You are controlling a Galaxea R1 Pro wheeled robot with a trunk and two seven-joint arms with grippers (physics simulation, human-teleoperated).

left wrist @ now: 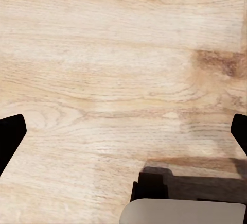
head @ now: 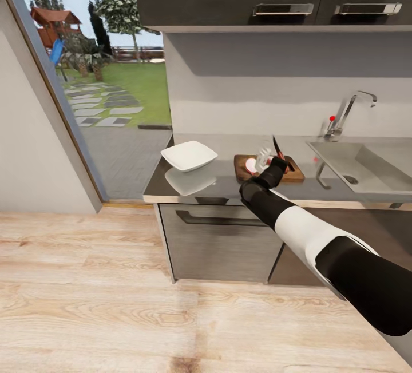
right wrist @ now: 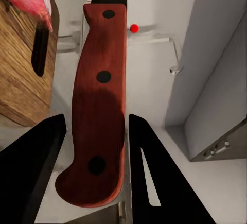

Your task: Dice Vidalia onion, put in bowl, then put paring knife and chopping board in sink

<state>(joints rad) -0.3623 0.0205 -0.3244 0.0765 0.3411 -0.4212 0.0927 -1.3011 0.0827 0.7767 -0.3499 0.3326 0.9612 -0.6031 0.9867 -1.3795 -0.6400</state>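
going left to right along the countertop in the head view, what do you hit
bowl → chopping board, with the onion and the right gripper holding the paring knife over it → sink, its tap behind.

Your three cameras: one wide, two close

Your head view looks down from well back over the countertop (head: 189, 187); the right wrist sits tight behind its claw (right wrist: 92, 131), sharing the chopping board (right wrist: 20, 85) and tap (right wrist: 154, 36); the left faces floor (left wrist: 103, 69).
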